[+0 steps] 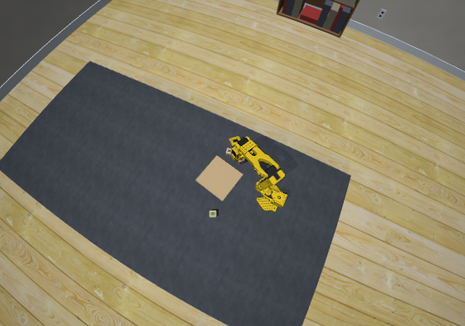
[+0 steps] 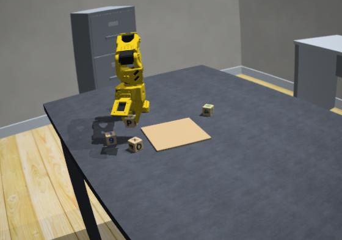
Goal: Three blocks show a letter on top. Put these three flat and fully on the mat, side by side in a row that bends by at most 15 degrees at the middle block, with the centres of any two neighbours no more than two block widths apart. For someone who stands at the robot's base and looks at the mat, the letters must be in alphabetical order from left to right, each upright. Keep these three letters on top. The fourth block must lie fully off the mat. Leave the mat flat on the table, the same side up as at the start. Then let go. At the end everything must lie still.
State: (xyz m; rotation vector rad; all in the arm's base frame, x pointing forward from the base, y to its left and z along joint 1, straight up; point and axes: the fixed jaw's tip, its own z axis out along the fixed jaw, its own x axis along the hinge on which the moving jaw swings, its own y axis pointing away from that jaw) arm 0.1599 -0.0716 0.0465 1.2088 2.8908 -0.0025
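My gripper (image 2: 130, 121) is shut on a wooden block with a black P on its side (image 2: 130, 122) and holds it a little above the table, just left of the tan mat (image 2: 175, 133). In the overhead view the gripper (image 1: 231, 152) is at the mat's far corner (image 1: 219, 177). A block with a blue 9 on its side (image 2: 110, 138) and a block with an O on its side (image 2: 135, 144) lie on the table left of the mat. A block with green marks (image 2: 207, 109) lies apart beyond the mat; it also shows in the overhead view (image 1: 212, 213).
The arm's base (image 1: 271, 199) stands beside the mat. The table's edge (image 2: 70, 154) runs close to the two loose blocks. A grey filing cabinet (image 2: 104, 44) stands behind the table and a grey desk (image 2: 317, 69) at the right.
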